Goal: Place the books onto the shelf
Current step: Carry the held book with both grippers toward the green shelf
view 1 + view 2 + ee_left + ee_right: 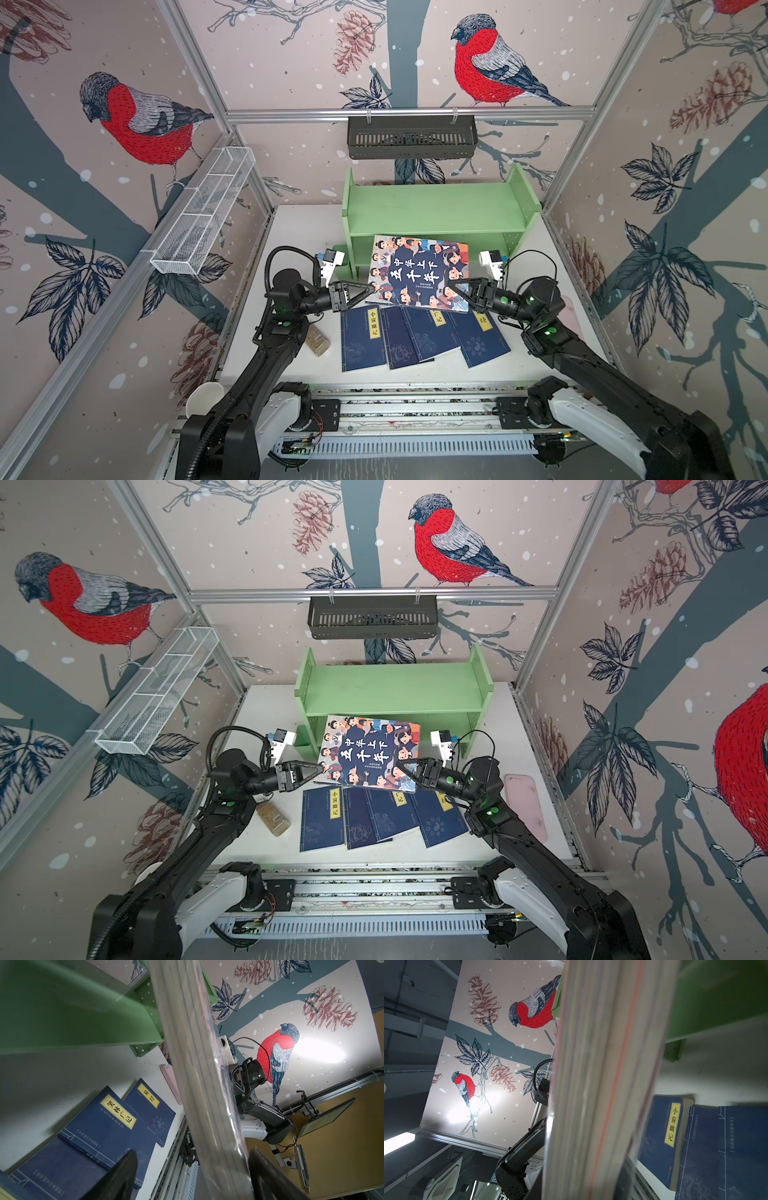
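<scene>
— What's furthest left?
— A white mesh basket (pixel 203 212) hangs on the left wall's rail. Below it, on the table (pixel 299 232), a small clear box of brown bits (pixel 319 341) lies just beside the left arm.
— And the left tool?
— The left tool (pixel 368 291) is at the near left corner of the big cartoon-cover book (pixel 419 272). Its jaws stand released, one on either side of the book's edge. The left wrist view shows clear space between the pages and the finger (pixel 122 1172) on the table's side.
— So where is that book?
— Lifted off the table, cover up and tilted, hanging over the far ends of the four navy paperbacks (pixel 415 338). Its far edge reaches the front of the green shelf (pixel 436 203), by the lower tier; whether they touch I cannot tell.
— The paperbacks?
— Flat on the table, fanned and overlapping, in front of the shelf.
— And on the right?
— The right tool (pixel 453 286) is clenched on the book's right edge, carrying it. Beyond it, a pink tray (pixel 525 808) lies on the table near the right wall.
</scene>
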### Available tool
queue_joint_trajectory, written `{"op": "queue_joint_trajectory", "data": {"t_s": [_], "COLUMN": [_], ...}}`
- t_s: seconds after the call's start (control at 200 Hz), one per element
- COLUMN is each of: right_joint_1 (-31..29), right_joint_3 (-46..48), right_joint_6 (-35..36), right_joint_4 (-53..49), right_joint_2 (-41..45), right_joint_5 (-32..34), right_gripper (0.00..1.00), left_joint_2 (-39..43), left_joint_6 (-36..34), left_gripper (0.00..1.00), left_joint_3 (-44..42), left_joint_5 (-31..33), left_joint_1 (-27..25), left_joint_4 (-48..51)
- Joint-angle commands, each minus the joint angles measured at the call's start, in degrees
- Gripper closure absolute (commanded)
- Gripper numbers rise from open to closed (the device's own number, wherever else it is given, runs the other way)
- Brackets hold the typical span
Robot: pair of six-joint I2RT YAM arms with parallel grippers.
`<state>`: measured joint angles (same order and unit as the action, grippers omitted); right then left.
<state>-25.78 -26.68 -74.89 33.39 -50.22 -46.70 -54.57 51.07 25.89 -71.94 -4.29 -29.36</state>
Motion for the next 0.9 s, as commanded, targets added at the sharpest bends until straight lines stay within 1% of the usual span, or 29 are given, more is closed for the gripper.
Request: {"op": "queue_joint_trajectory", "data": {"t_s": [0.0,0.19,0.515,0.65,0.895], "right_joint_1": [1.16,3.66,5.3,5.56,7.65], "right_joint_3": [-4.26,-11.83,-26.31,-29.4,-31.18], "right_joint_6": [1.69,3.35,3.78,4.48,5.11], "right_joint_4": [5.63,1.92,1.15,0.21,-2.34], "right_joint_2": [0.19,-3.05,-15.34,-17.89,-18.54], "right_joint_5": [-1.59,-4.16,-8.37,-9.57,-11.51], "right_gripper": [1.0,1.0,1.0,1.0,1.0], "left_joint_2": [1.41,3.62,4.67,4.64,4.82], "left_joint_6": [-0.05,-0.09,-1.23,-1.32,-2.38], "left_gripper": [0.17,0.17,0.19,0.19,0.19], "left_joint_3": [0.4,3.9,9.29,10.92,12.37], "left_joint_5": [-2.13,-5.74,-9.03,-10.4,-12.13], "left_joint_1": [1.31,3.9,7.11,7.72,8.24], "left_joint_4": [-1.82,-1.17,0.0,0.18,-0.04]}}
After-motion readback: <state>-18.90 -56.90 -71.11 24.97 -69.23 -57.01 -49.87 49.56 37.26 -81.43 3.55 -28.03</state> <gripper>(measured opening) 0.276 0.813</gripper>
